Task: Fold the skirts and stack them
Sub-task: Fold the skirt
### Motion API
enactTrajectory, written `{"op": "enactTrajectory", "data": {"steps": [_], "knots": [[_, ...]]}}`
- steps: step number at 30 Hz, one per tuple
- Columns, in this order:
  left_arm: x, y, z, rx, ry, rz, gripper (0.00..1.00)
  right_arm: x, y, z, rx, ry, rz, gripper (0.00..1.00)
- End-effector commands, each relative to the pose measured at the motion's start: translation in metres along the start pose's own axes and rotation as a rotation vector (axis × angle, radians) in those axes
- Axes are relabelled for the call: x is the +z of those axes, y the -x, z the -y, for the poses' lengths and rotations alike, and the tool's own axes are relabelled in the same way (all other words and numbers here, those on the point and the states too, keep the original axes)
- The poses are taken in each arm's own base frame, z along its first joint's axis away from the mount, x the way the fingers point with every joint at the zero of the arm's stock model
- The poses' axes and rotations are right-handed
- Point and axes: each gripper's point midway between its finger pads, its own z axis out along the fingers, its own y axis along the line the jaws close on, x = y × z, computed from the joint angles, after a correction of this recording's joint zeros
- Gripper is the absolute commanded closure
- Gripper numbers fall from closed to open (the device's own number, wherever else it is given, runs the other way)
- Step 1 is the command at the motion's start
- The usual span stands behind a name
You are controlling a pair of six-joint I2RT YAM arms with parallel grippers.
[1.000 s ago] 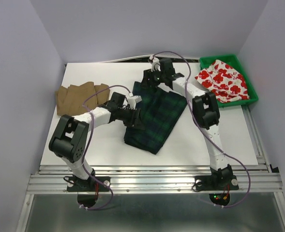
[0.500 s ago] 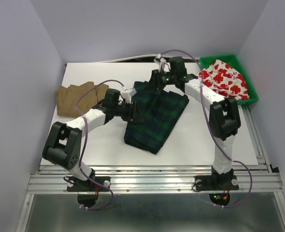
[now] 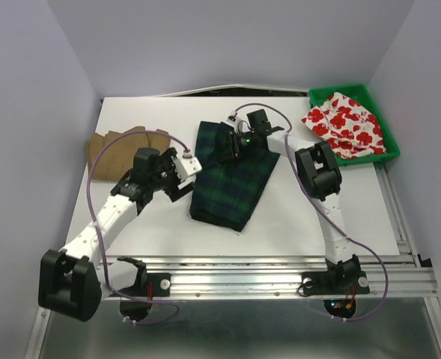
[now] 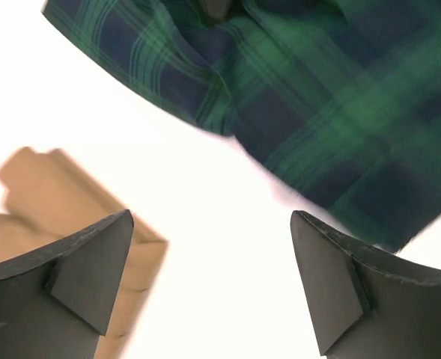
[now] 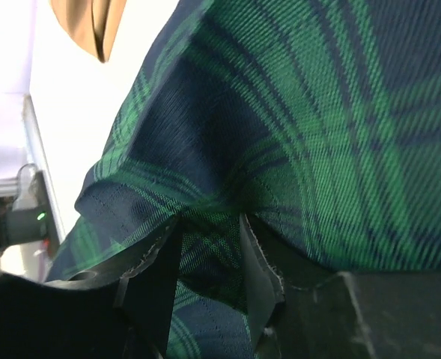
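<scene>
The dark green-navy plaid skirt (image 3: 231, 179) lies at the middle of the white table (image 3: 310, 217), spread out roughly flat. My right gripper (image 3: 227, 146) is at its far left part, shut on a fold of the plaid fabric (image 5: 209, 224), which bunches between the fingers (image 5: 154, 278). My left gripper (image 3: 183, 178) is open and empty just left of the skirt, above bare table (image 4: 213, 224), with the plaid skirt (image 4: 317, 112) ahead of it. The tan pleated skirt (image 3: 119, 147) lies at the far left and also shows in the left wrist view (image 4: 40, 202). The white skirt with red flowers (image 3: 346, 123) lies in the bin.
The green plastic bin (image 3: 388, 153) stands at the back right corner of the table. Grey walls close in the left, back and right sides. A metal rail (image 3: 235, 280) runs along the near edge by the arm bases.
My left gripper has come off the plaid skirt's left edge and drawn back left. My right gripper has moved nearer with the fabric; the skirt now lies narrower.
</scene>
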Motion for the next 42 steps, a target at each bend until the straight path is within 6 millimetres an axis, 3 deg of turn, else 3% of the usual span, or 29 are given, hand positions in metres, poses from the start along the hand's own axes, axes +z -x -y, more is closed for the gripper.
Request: {"op": "enactTrajectory", "data": {"steps": [1,2,3,4,5,7,8,9,11,12,14,15,16,18,22,23,26,27,28,29,34,39,42], "knots": [[-0.003,-0.059,0.013,0.465,0.02,-0.084,0.02,0.018,0.011,0.034,-0.079,-0.103,-0.018,0.54],[-0.006,-0.046,0.004,0.521,0.064,-0.051,0.02,0.014,0.023,0.027,-0.101,-0.098,-0.006,0.53],[-0.001,-0.067,0.02,0.564,0.026,-0.064,0.02,0.017,0.024,0.029,-0.1,-0.095,-0.011,0.51],[-0.002,-0.058,0.014,0.612,0.078,-0.021,0.02,0.014,0.031,0.023,-0.107,-0.086,-0.005,0.47],[0.002,-0.073,0.028,0.631,0.054,-0.024,0.02,0.011,0.037,0.015,-0.111,-0.077,0.0,0.43],[0.003,-0.067,0.023,0.695,0.122,0.025,0.02,-0.004,0.049,-0.016,-0.094,-0.021,0.018,0.33],[0.003,-0.067,0.024,0.718,0.148,0.04,0.02,-0.01,0.051,-0.03,-0.077,0.006,0.019,0.23],[0.005,-0.073,0.027,0.745,0.178,0.051,0.02,-0.019,0.057,-0.056,-0.073,0.042,0.025,0.2],[0.008,-0.076,0.031,0.8,0.218,0.07,0.02,-0.036,0.06,-0.085,-0.079,0.083,0.027,0.17],[0.008,-0.076,0.031,0.814,0.235,0.078,0.02,-0.035,0.053,-0.082,-0.067,0.085,0.01,0.16],[0.015,-0.083,0.035,0.812,0.233,0.071,0.02,-0.048,0.05,-0.093,-0.082,0.072,0.012,0.16],[0.015,-0.076,0.031,0.82,0.265,0.089,0.02,-0.048,0.037,-0.087,-0.076,0.057,-0.012,0.18],[0.021,-0.082,0.034,0.811,0.238,0.075,0.02,-0.049,0.031,-0.094,-0.085,0.063,-0.026,0.2],[0.027,-0.079,0.036,0.836,0.224,0.094,0.02,-0.049,0.014,-0.09,-0.055,0.063,-0.065,0.25],[0.039,-0.059,0.038,0.879,0.217,0.153,0.02,-0.03,-0.031,-0.07,0.022,0.058,-0.162,0.41],[0.043,-0.052,0.041,0.888,0.199,0.183,0.02,-0.02,-0.052,-0.057,0.061,0.038,-0.204,0.47],[0.048,-0.043,0.057,0.96,0.134,0.246,0.02,-0.004,-0.076,-0.031,0.099,-0.02,-0.251,0.55],[0.049,-0.039,0.06,0.97,0.122,0.26,0.02,0.006,-0.09,-0.011,0.135,-0.053,-0.284,0.59],[0.053,-0.047,0.07,0.96,0.061,0.245,0.02,0.01,-0.094,-0.001,0.14,-0.075,-0.296,0.62],[0.055,-0.035,0.076,0.979,0.029,0.281,0.02,0.012,-0.094,0.005,0.157,-0.097,-0.306,0.66],[0.058,-0.018,0.107,0.941,-0.077,0.328,0.02,0.023,-0.11,0.023,0.217,-0.125,-0.323,0.71],[0.068,-0.007,0.111,0.897,-0.092,0.304,0.01,0.024,-0.119,0.026,0.244,-0.127,-0.336,0.73],[0.077,0.004,0.102,0.785,-0.066,0.277,0.02,0.023,-0.124,0.025,0.271,-0.127,-0.338,0.73]]}}
